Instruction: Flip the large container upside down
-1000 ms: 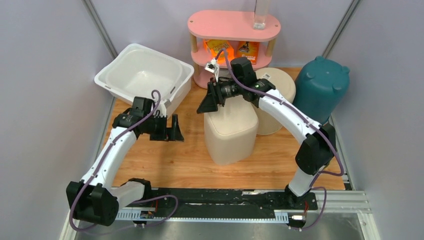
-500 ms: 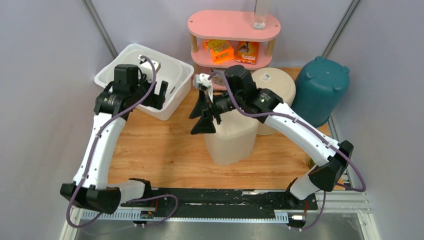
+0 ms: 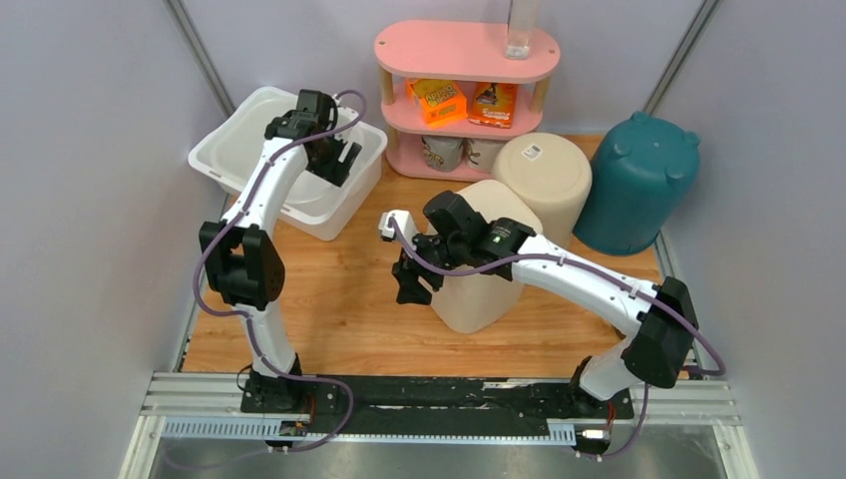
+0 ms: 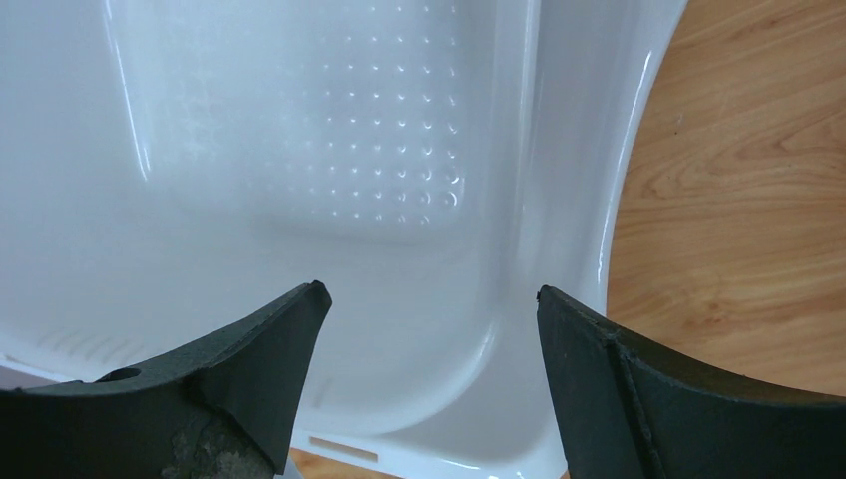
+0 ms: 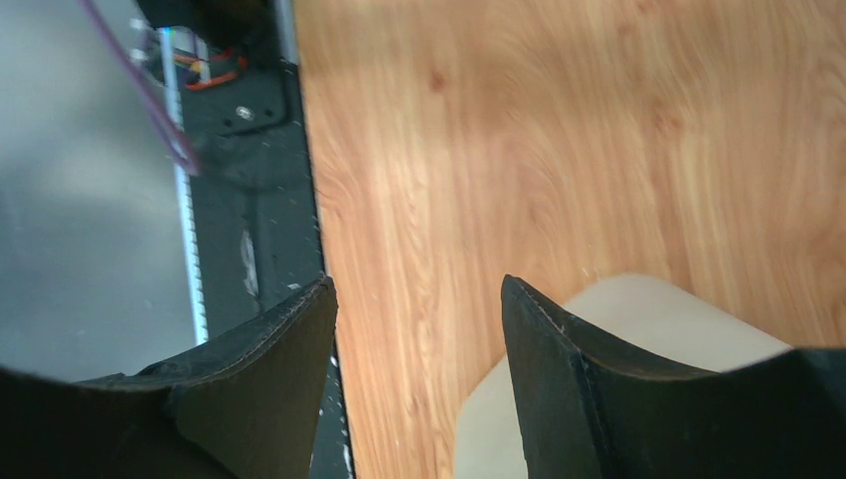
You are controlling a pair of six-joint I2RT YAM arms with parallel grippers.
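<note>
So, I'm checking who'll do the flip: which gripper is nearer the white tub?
Left. The left gripper hangs over the white tub, near its right rim; the right gripper is apart, beside the beige bin.

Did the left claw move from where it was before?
Yes. The left gripper went from above the bare table in front of the tub, away from the arm bases, to over the tub's inside. It is open.

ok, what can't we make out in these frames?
Top view: left arm hides part of the white tub's front rim.
Top view: glass on the pink shelf cut off by the frame edge.
Top view: orange boxes' print too small.
Right wrist: beige bin mostly out of frame.
</note>
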